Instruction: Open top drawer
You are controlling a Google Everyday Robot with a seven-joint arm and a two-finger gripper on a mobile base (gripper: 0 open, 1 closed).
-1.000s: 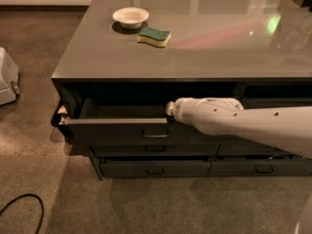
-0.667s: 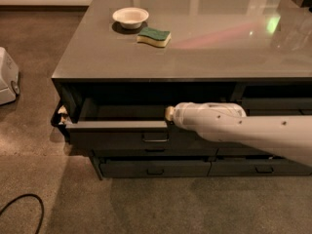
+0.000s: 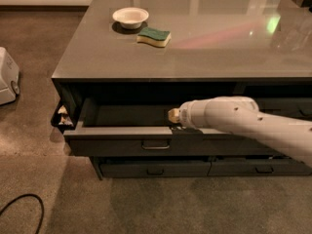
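The top drawer [image 3: 117, 141] is a wide dark grey drawer under the tabletop. It stands pulled partly out, and its plain grey interior [image 3: 129, 115] shows. A small metal pull handle [image 3: 156, 145] sits at the centre of its front panel. My gripper [image 3: 172, 115] is at the end of the white arm [image 3: 243, 123], which reaches in from the right. Its tip is just above the drawer's front edge, over the open interior, a little right of and above the handle.
A white bowl [image 3: 130, 17] and a green-and-yellow sponge [image 3: 154, 36] lie on the grey tabletop [image 3: 219, 48]. Two lower drawers [image 3: 156, 168] are shut beneath. A white appliance [image 3: 7, 82] stands on the floor at the left, and a black cable [image 3: 22, 211] lies at the front left.
The drawer front has come slightly further out towards the camera. The arm's tip has moved a little with it and stays near the drawer's front edge.
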